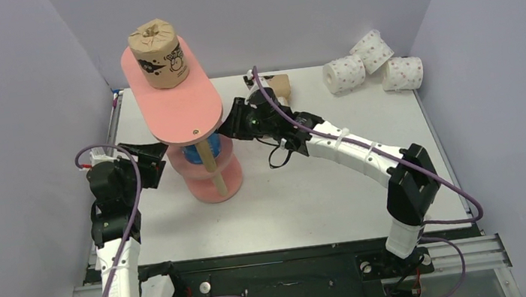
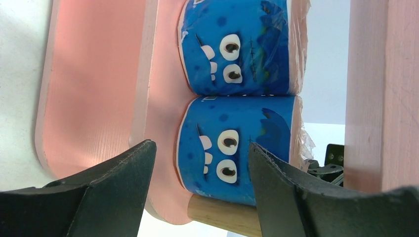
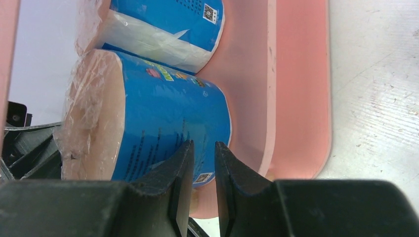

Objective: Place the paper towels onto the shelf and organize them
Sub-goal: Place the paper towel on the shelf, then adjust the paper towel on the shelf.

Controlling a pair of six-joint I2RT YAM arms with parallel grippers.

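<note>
The salmon-pink shelf (image 1: 179, 109) stands left of centre. One brown roll (image 1: 157, 54) stands on its top board. Two blue rolls (image 2: 232, 44) (image 2: 232, 158) lie side by side on a lower tier, and blue shows there from above (image 1: 205, 154). My left gripper (image 1: 160, 163) is at the shelf's left side, open (image 2: 202, 148), with its fingertips short of the nearer blue roll. My right gripper (image 1: 231, 126) is at the shelf's right side, shut and empty (image 3: 203, 145), with its tips against the nearer blue roll (image 3: 168, 123). The third blue roll is out of sight.
Three white rolls with pink dots (image 1: 345, 74) (image 1: 372, 48) (image 1: 402, 72) lie at the table's back right. A brown roll (image 1: 280, 86) lies behind my right wrist. A wooden post (image 2: 222, 215) runs below the nearer blue roll. Grey walls close in left, back and right.
</note>
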